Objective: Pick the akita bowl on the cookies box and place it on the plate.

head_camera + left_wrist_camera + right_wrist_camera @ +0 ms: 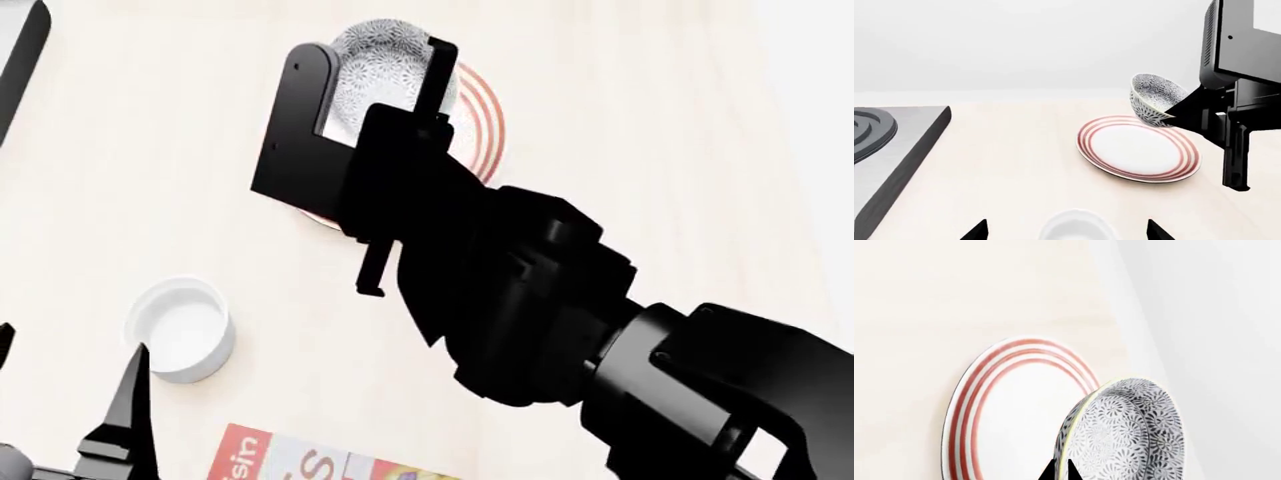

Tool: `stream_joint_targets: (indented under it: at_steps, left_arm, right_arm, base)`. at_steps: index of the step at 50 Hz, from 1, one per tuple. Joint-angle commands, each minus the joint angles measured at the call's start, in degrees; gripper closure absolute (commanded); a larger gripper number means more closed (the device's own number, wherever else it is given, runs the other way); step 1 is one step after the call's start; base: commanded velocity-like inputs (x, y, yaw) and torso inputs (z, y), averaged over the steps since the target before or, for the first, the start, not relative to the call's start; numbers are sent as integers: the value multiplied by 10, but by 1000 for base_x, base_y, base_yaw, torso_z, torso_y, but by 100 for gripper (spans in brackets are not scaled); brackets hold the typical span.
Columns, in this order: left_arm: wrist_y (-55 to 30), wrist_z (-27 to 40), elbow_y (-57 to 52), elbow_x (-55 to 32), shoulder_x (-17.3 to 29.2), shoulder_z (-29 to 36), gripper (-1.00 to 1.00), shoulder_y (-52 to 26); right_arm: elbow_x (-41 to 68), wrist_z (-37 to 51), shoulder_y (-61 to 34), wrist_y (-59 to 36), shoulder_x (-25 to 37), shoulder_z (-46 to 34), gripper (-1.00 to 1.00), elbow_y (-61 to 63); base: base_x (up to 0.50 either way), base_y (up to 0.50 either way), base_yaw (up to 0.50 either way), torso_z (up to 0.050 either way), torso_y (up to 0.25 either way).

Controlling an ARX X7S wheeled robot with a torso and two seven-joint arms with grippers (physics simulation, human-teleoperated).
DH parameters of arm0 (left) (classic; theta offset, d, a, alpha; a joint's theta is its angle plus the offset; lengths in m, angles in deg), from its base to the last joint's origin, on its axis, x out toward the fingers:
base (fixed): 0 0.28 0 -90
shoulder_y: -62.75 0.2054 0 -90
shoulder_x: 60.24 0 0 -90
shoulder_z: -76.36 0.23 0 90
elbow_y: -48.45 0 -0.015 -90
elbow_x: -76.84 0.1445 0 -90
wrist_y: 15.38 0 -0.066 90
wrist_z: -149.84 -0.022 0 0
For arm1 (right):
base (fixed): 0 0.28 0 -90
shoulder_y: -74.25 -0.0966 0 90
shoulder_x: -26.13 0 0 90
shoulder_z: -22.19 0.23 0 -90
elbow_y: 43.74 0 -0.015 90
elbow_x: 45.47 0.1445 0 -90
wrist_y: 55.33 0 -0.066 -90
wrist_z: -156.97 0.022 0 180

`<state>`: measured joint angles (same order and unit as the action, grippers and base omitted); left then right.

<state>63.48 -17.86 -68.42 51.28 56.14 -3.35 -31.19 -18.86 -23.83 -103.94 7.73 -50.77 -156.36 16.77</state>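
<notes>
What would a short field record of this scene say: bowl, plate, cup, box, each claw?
bowl: tilted, held above the plate, not resting on it
plate: flat on the table, nothing on it
cup: white, near the left claw
box: only its edge shows in the head view; no bowl visible on that part
right claw: shut on the bowl's rim
left claw: open, holding nothing

It was a kitchen: a black stovetop [881,132] with coil burners sat in the pale wooden desk [1007,165], crockery and a cookies box [307,462] on it.
</notes>
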Motion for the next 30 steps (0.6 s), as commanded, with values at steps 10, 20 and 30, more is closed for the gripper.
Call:
stream_joint_targets:
  at_steps: [10,20,30]
  left_arm:
    - [34,-26,7,-11,2,0,-100,10]
    - [17,-8,12,-9,-1,1,-100,3]
    - [16,-5,12,-4,-1,4,-100,4]
  right_arm:
    - [-23,3,0,6,-10,0,100,-17]
    - [-26,1,1,6,-11,-1,100,-19]
    - [-30,3,4,7,-12,-3,100,-19]
  base:
    - [0,0,0,11,-182]
    - [0,0,0,8,-120]
    - [0,0,0,0,0]
